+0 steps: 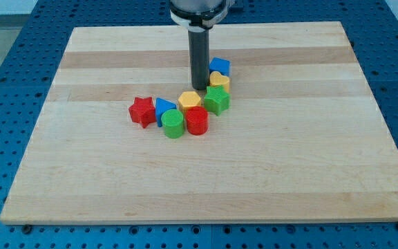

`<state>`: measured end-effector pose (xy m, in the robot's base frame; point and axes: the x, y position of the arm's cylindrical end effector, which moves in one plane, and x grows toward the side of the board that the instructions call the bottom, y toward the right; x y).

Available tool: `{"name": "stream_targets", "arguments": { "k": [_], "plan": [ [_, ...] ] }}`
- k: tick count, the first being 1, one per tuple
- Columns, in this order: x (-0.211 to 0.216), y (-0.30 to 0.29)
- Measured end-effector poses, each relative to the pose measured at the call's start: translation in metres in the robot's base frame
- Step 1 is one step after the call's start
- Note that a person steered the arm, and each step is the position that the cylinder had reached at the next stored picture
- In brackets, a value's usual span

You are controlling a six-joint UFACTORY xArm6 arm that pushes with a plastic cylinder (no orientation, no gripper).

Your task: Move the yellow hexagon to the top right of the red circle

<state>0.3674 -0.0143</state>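
Note:
The yellow hexagon [190,101] lies near the board's middle, touching the upper left of the red circle [197,122]. My tip [199,88] stands just above and to the right of the hexagon, close to it, and left of a second yellow block [220,81]. A green block [217,100] sits right of the hexagon and above right of the red circle.
A blue block [220,66] lies above the second yellow block. A green circle [173,124] touches the red circle's left. A blue block [164,108] and a red star [142,111] lie further left. The wooden board [309,173] rests on a blue perforated table.

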Motion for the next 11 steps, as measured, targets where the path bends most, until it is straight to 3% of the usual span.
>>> {"name": "stream_targets", "arguments": {
  "k": [1, 3, 7, 8, 9, 10, 11],
  "plan": [
    [-0.009, 0.001],
    [0.021, -0.063],
    [0.080, -0.018],
    [0.082, -0.014],
    [0.067, -0.049],
    [0.028, -0.032],
    [0.032, -0.008]
  ]
}}
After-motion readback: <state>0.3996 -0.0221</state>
